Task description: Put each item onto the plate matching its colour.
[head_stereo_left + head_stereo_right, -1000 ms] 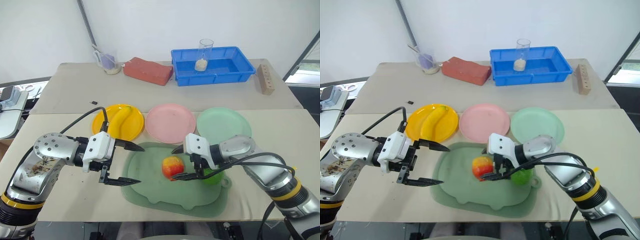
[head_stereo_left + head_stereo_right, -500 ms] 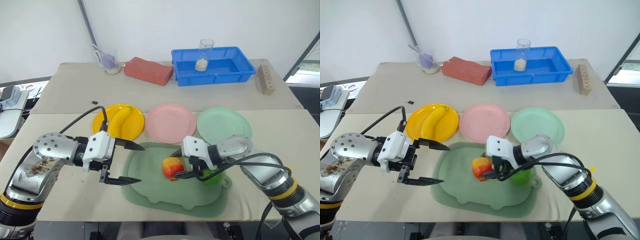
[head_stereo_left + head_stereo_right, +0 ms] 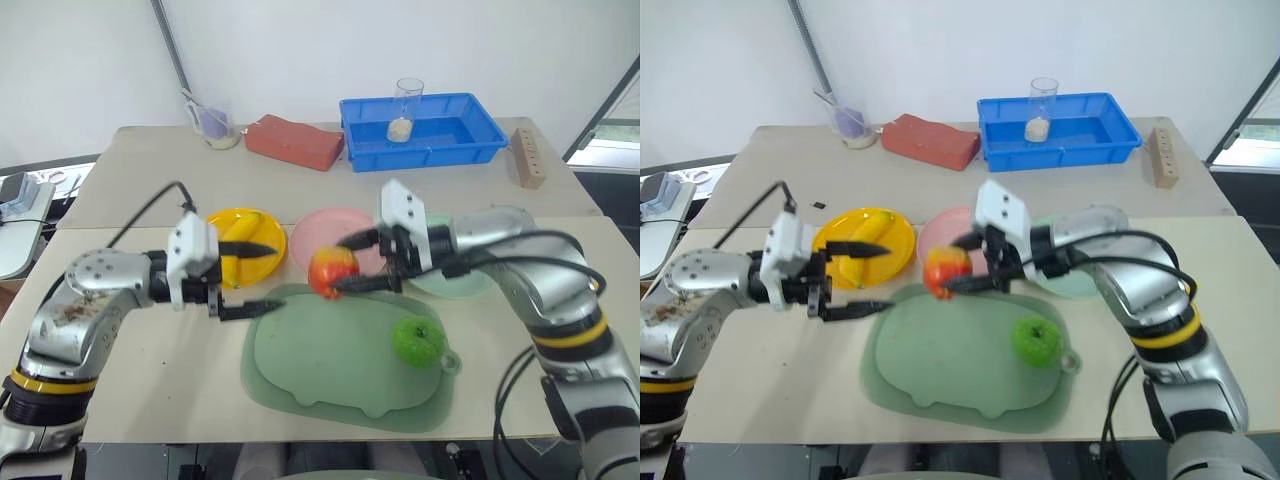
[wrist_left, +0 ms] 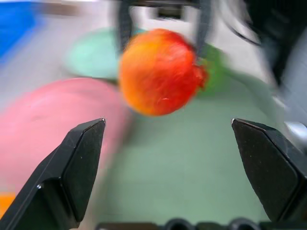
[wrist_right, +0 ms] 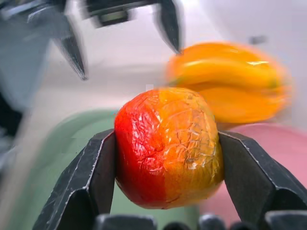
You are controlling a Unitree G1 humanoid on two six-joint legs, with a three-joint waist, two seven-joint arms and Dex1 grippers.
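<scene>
Left eye view: beige tabletop [image 3: 130,365], white wall [image 3: 300,50].

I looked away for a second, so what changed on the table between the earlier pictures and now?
The right gripper closed its jaws on the red-and-yellow apple and lifted it off the green tray, toward the pink plate. The left gripper, jaws open, moved forward. The green apple, banana and plates stayed put.

Plain white wall [image 3: 300,50] stood behind two beige rectangular tables [image 3: 130,170] set one behind the other. A dark-framed window [image 3: 612,125] showed at the right edge. A small grey side table [image 3: 20,235] stood at the left.
</scene>
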